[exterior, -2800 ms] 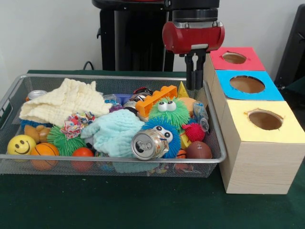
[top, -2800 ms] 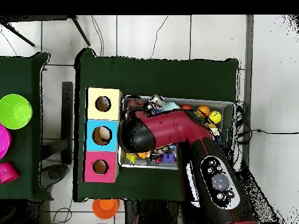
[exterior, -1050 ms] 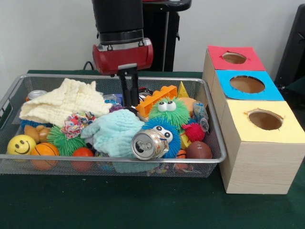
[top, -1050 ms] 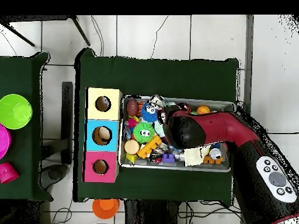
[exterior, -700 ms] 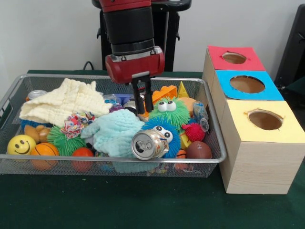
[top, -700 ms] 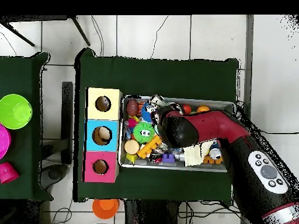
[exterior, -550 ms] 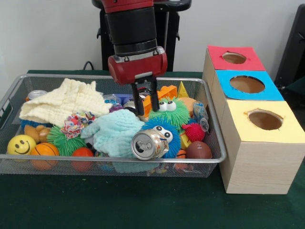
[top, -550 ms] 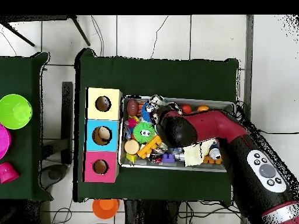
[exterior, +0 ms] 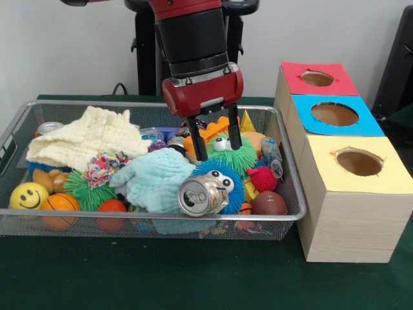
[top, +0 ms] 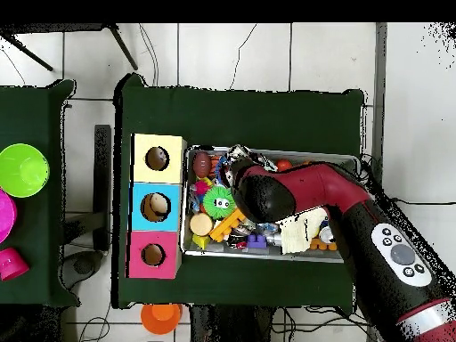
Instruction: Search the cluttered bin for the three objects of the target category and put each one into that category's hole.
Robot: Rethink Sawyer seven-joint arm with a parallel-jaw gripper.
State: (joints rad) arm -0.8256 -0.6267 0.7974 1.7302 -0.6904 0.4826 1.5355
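In the wire bin [exterior: 19,129], the gripper [exterior: 216,144] hangs spread wide, its fingers [exterior: 199,143] over the blue fuzzy ball, beside the green fuzzy ball [exterior: 227,152]. The crushed can [exterior: 201,195] lies just below, near the bin's front rim.

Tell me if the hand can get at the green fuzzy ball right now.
Probably yes. The hand hangs open just beside the green fuzzy ball, which sits on top of the pile with nothing over it. The orange block alongside might get nudged.
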